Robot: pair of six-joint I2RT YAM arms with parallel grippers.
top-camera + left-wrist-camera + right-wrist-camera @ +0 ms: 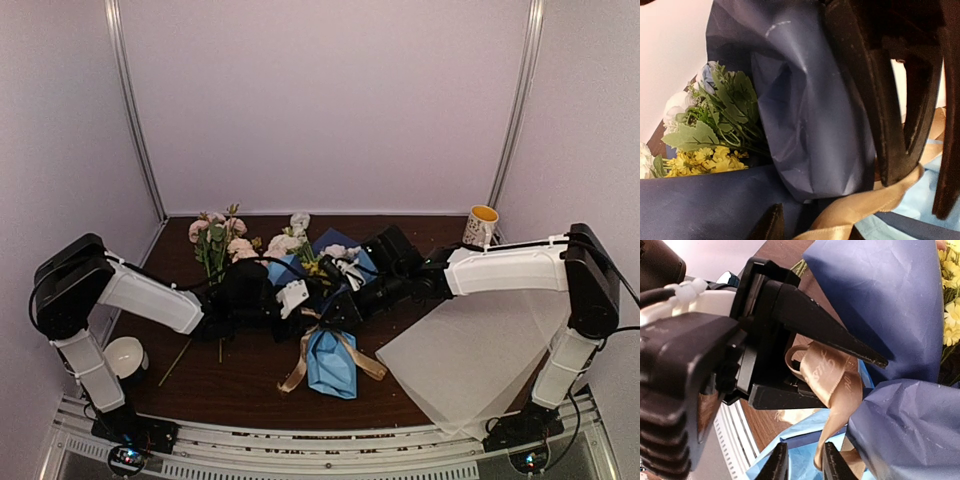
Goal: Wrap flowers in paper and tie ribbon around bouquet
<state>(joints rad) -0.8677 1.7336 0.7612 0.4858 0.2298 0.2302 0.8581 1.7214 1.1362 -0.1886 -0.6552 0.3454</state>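
The bouquet (325, 330) lies mid-table, a cone of blue paper (332, 368) whose navy face (805, 110) folds round yellow and white flowers (705, 160) with green leaves. The tan-gold ribbon (345, 350) crosses its narrow part. In the left wrist view the ribbon (865, 205) runs between the tips of my left gripper (812, 230). The right wrist view shows that gripper's black fingers (815, 322) standing apart round a ribbon loop (822, 370). My right gripper (805, 465) is open just below, with the ribbon's tail hanging close by one fingertip. Both grippers meet over the bouquet (325, 298).
Loose pink flowers (218, 240) lie at the back left. A pale translucent sheet (470, 360) covers the right front. A mug (482, 226) stands at the back right, and a white bowl (125, 356) sits by the left arm's base.
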